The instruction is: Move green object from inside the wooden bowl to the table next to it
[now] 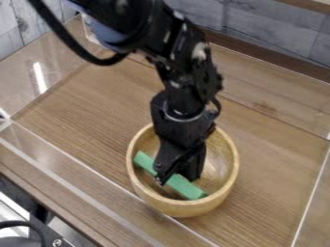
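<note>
The wooden bowl (227, 185) stands on the table (91, 116) towards the front middle. Inside it the green object (146, 160) lies tilted, one end by the left rim and the other end low at the front. My black gripper (172, 174) reaches straight down into the bowl with its fingers closed across the middle of the green block. The block still rests inside the bowl, and the fingertips hide its centre.
Low clear acrylic walls (77, 183) border the table at the front, left and right. Bare wood-grain surface lies to the left and to the right of the bowl. The dark arm (154, 39) rises from the bowl towards the upper left.
</note>
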{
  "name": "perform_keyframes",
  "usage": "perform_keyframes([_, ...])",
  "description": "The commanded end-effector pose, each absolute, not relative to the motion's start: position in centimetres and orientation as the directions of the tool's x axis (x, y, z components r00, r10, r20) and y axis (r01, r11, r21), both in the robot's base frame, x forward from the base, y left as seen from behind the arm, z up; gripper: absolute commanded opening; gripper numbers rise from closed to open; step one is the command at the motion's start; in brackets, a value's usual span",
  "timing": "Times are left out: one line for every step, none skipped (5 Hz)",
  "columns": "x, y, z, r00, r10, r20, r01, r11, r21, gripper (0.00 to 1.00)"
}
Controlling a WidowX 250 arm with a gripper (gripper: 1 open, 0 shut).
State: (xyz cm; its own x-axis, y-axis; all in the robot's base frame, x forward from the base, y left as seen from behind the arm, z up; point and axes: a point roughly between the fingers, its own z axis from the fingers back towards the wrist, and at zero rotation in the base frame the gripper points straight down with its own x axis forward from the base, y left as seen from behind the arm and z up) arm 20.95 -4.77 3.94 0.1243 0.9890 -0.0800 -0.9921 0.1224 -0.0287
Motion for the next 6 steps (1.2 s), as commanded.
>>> perform_keyframes([21.7,-4.4,8.0,0.071,0.991,-0.113,-0.995,0.062,-0.074,0.00])
perform_keyframes([23.0,-3.8,9.9,0.067,0.985,-0.159,-0.996,0.057,-0.062,0.00])
perform_keyframes([24.6,-2.9,11.8,0.062,0.977,-0.202,-0.997,0.053,-0.052,0.00])
perform_keyframes([25.2,-0.9,13.3,0.056,0.971,-0.234,-0.998,0.045,-0.051,0.00])
perform_keyframes([25.2,1.0,13.8,0.059,0.967,-0.247,-0.997,0.046,-0.056,0.00])
perform_keyframes([25.6,1.5,13.0,0.033,0.967,-0.252,-0.998,0.018,-0.060,0.00])
